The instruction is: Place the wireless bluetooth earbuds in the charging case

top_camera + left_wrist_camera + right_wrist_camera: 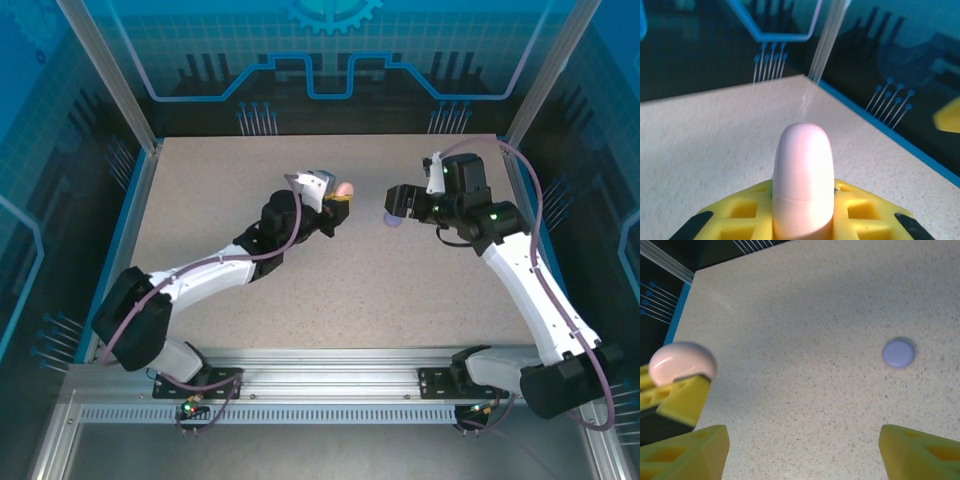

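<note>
Two cases are in sight, one of each colour. The one pale pink rounded plastic charging case (802,175) is pinched edge-on between the yellow fingers of the left gripper (338,203), which is clamped tight on it above the middle of the speckled beige table (400,300). The one lilac-purple flat round plastic case (898,353) lies alone on the table just ahead of the right gripper (802,452), whose two yellow fingers stand wide apart with nothing between them.
</note>
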